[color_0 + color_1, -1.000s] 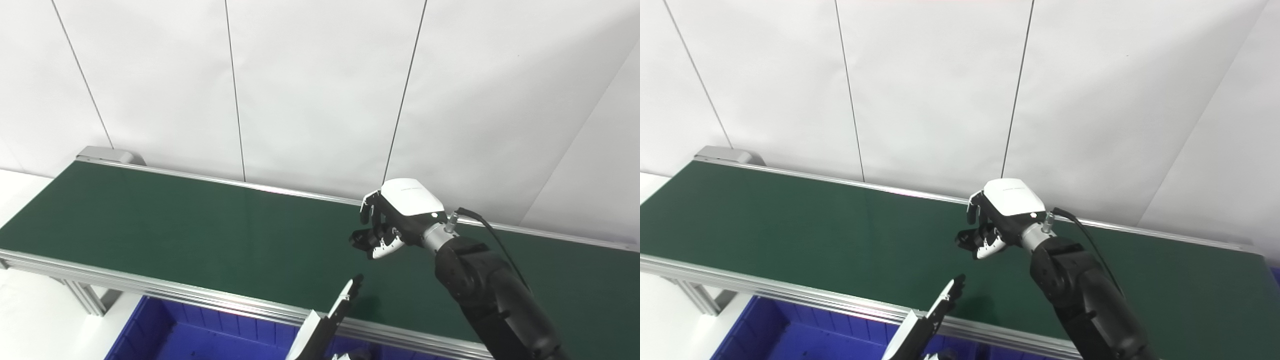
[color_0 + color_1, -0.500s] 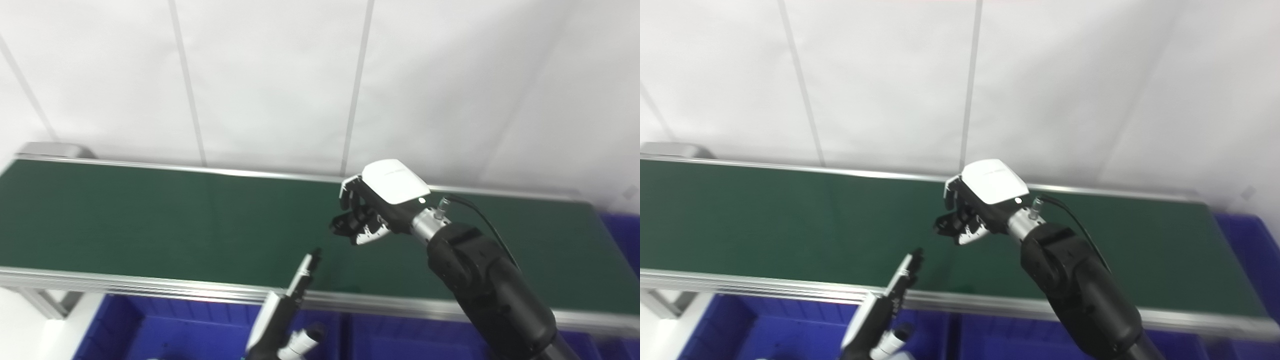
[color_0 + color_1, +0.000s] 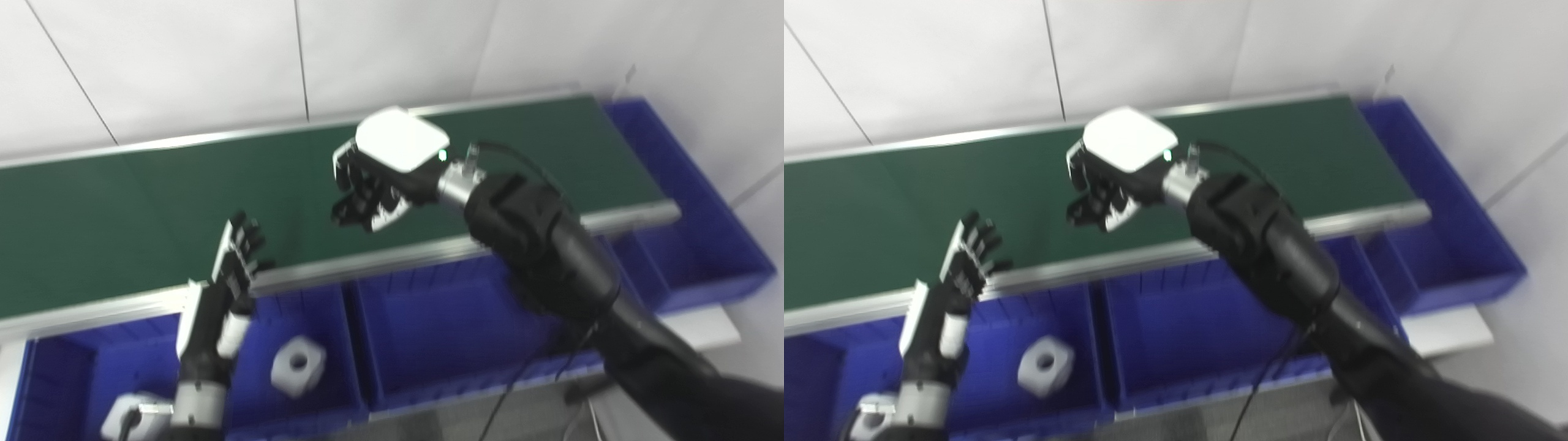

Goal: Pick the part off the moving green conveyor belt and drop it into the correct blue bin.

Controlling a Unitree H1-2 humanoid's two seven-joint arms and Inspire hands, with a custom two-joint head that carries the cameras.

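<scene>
No part shows on the green conveyor belt (image 3: pixel 122 208). My right hand (image 3: pixel 380 165) hovers over the belt's near half with its white back up and its fingers curled toward the thumb. The blur hides whatever lies inside them. My left hand (image 3: pixel 239 251) is open, fingers spread and pointing up, at the belt's near aluminium rail (image 3: pixel 367 260). A white hexagonal nut-like part (image 3: pixel 297 364) lies in the left blue bin (image 3: pixel 306 306), just right of my left forearm.
A row of blue bins stands below the belt's near rail: the middle bin (image 3: pixel 441 331) shows only its floor, and a further bin (image 3: pixel 692 245) wraps round the belt's right end. White wall panels rise behind the belt. Grey floor shows at the bottom.
The whole picture has swung down and to the right, so the camera moved and the bins came into view. My right hand stays curled above the belt; my left hand now shows spread fingers.
</scene>
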